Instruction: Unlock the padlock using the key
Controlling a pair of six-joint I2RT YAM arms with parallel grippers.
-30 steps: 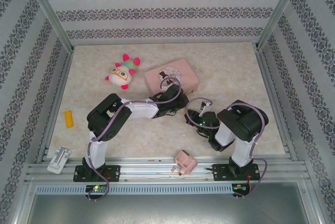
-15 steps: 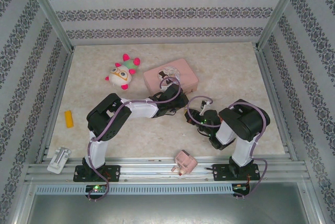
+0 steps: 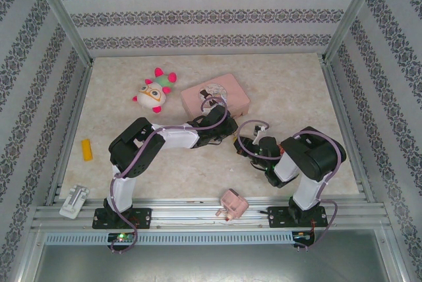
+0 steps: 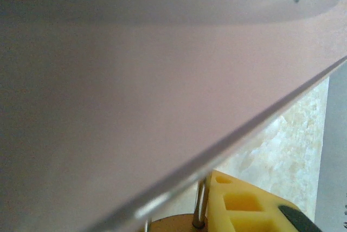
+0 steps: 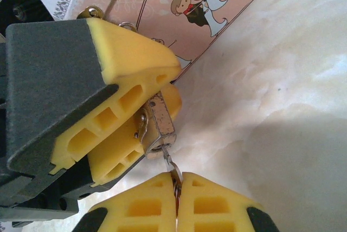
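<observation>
Padlock point(image 5: 160, 129) and key point(image 5: 172, 171) are both tiny, rigid metal, so expect no give from either. The brass body is smooth and could slide in foam pads, though it should be light enough to hold without trouble. You have it where it should be held, by its flat faces. Your left claw point(image 5: 154, 114) is closed part-way around the body, just beside the wall of the pink tin point(image 5: 162, 4) and low over the counter point(image 5: 282, 69). That hold leaves the keyhole end exposed. In the left wrist view the thin silver shackle point(image 4: 199, 210) rises from the brass body right under the tin's edge, so give it room to spring.

The key is the weak part. It is thin and likely to twist or slip between soft pads when you turn it. Your right claw point(image 5: 177, 186) is pinched fully together on its head, and the shank reaches up to the lock's bottom face. It looks seated in the keyhole, but you cannot tell how deep. Turn about the shank's own line, not sideways.

Count:
- one padlock
- one key
- two claws
- one pink tin
- one plush toy point(image 3: 153, 89)
- one yellow block point(image 3: 86, 149)
- one pink plug point(image 3: 232, 204)
- one white clip-like piece point(image 3: 74, 201) at the near rail
</observation>
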